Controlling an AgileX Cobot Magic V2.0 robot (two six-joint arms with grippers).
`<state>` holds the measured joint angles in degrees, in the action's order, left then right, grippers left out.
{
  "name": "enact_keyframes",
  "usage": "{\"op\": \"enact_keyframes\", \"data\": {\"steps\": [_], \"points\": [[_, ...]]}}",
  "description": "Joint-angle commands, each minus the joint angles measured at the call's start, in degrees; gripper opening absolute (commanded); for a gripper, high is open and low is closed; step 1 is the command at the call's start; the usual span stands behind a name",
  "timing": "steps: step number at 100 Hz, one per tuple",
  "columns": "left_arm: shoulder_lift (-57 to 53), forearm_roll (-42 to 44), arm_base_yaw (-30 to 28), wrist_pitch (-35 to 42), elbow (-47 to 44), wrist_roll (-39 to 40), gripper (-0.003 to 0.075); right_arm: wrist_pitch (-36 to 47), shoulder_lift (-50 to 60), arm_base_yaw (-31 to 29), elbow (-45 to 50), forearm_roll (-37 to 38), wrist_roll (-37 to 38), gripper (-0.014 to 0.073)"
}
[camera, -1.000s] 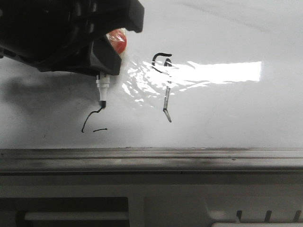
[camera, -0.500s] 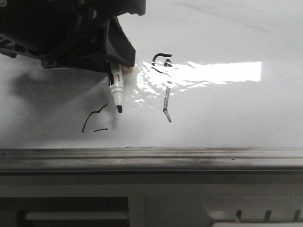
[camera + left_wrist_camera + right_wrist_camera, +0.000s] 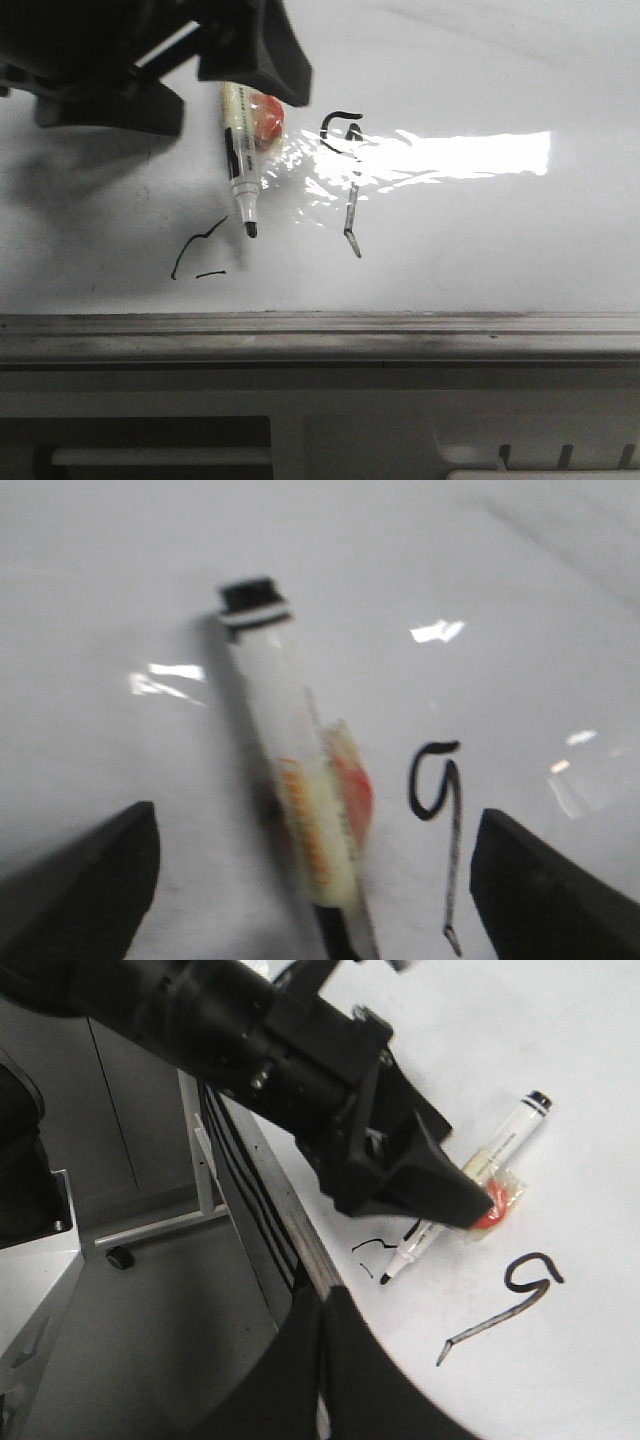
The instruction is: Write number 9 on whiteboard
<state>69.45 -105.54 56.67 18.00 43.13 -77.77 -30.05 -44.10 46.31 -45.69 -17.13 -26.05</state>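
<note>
The whiteboard (image 3: 480, 240) lies flat with bright glare. The number 9 (image 3: 352, 215) is drawn near its middle, a small hooked loop over a long stem. It also shows in the left wrist view (image 3: 455, 860) and the right wrist view (image 3: 490, 1325). A white marker (image 3: 238, 150) with a red-orange wrapped label lies on the board left of the 9, black tip toward the rail. My left gripper (image 3: 215, 95) hovers over it, open, both fingers apart from the marker (image 3: 300, 790). My right gripper (image 3: 322, 1360) is shut and empty, over the board's edge.
A thin curved black streak (image 3: 195, 245) and a short black dash (image 3: 210, 273) sit left of the marker tip. The grey metal rail (image 3: 320, 335) runs along the board's near edge. Beyond the edge lie the floor and a white cabinet (image 3: 130, 1160).
A second ago my left gripper held the marker with its tip on the curved streak. The marker then shifted right. Now the jaws have opened and it lies free on the board.
</note>
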Motion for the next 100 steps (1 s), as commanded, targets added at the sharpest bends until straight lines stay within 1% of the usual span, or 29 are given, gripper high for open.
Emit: {"op": "enact_keyframes", "data": {"steps": [1, 7, 11, 16, 18, 22, 23, 24, 25, 26, 27, 28, 30, 32, 33, 34, 35, 43, 52, 68, 82, 100], "points": [[-6.6, -0.9, 3.3, 4.1, 0.9, -0.1, 0.0597, 3.9, 1.8, -0.3, -1.6, 1.4, 0.1, -0.0048], [-11.4, -0.9, 6.6, 8.5, 0.0, -1.6, 0.0580, 3.7, 3.6, -0.3, -1.6, 2.5, 0.1, -0.0048], [-15.0, -0.9, 8.3, 13.3, -1.2, -2.4, 0.0546, 3.3, 4.9, -0.3, -1.3, 3.2, 0.1, -0.0048], [-19.5, -0.9, 10.7, 19.2, -3.1, -3.4, 0.0482, 2.7, 7.2, -0.3, -0.2, 4.5, 0.1, -0.0048], [-21.4, -0.9, 11.7, 21.3, -4.1, -4.0, 0.0445, 2.6, 8.3, -0.3, 0.5, 4.9, 0.1, -0.0048], [-25.8, -0.9, 13.9, 24.9, -6.3, -5.8, 0.0334, 2.5, 10.7, -0.4, 2.1, 5.8, 0.2, -0.0048], [-26.6, -0.9, 13.9, 25.3, -6.3, -5.8, 0.0334, 2.5, 11.2, -0.4, 2.5, 6.0, 0.2, -0.0048], [-27.4, -0.9, 14.5, 26.0, -7.0, -6.3, 0.0297, 2.5, 12.0, -0.4, 3.1, 6.2, 0.2, -0.0048], [-28.9, -0.9, 14.8, 26.3, -7.4, -6.5, 0.0278, 2.5, 12.4, -0.4, 3.4, 6.3, 0.2, -0.0048], [-29.7, -0.9, 15.4, 26.6, -8.1, -6.9, 0.0238, 2.5, 13.2, -0.4, 4.1, 6.6, 0.2, -0.0048], [-30.5, -0.9, 15.7, 27.0, -8.5, -7.1, 0.0218, 2.5, 13.6, -0.5, 4.4, 6.7, 0.2, -0.0048], [-32.8, -0.9, 16.2, 27.1, -9.2, -7.3, 0.0177, 2.5, 14.3, -0.5, 4.8, 6.9, 0.2, -0.0048], [-34.4, -0.9, 16.7, 27.1, -10.0, -7.5, 0.0135, 2.6, 15.1, -0.5, 5.8, 7.4, 0.2, -0.0048], [-36.8, -0.9, 17.6, 27.1, -11.5, -7.6, 0.0050, 2.6, 16.2, -0.5, 6.7, 7.7, 0.2, -0.0048], [-37.6, -0.9, 17.8, 27.1, -11.8, -7.6, 0.0029, 2.6, 16.9, -0.5, 7.4, 8.1, 0.2, -0.0048], [-39.1, -0.9, 18.2, 26.8, -12.6, -7.6, -0.0012, 2.6, 17.3, -0.5, 7.7, 8.3, 0.2, -0.0048], [-40.6, -0.9, 18.4, 26.7, -12.9, -7.6, -0.0022, 2.6, 18.0, -0.5, 8.0, 8.6, 0.2, -0.0048], [-48.4, -0.9, 20.3, 25.7, -16.9, -7.8, -0.0020, 2.0, 21.6, -0.5, 11.1, 9.9, 0.2, -0.0049], [-55.9, -0.9, 21.5, 24.3, -20.2, -7.8, -0.0020, 1.7, 24.5, -0.5, 13.1, 9.8, 0.2, -0.0049], [-66.7, -0.9, 22.3, 19.5, -23.8, -7.8, -0.0020, 1.1, 25.8, -0.5, 13.9, 9.8, 0.2, -0.0049], [-71.1, -0.9, 22.3, 17.5, -25.0, -7.8, -0.0020, 1.1, 25.7, -0.5, 13.9, 9.8, 0.2, -0.0049], [-71.2, -0.9, 22.3, 17.7, -25.1, -7.8, -0.0020, 1.1, 25.7, -0.5, 13.9, 9.8, 0.2, -0.0049]]}}
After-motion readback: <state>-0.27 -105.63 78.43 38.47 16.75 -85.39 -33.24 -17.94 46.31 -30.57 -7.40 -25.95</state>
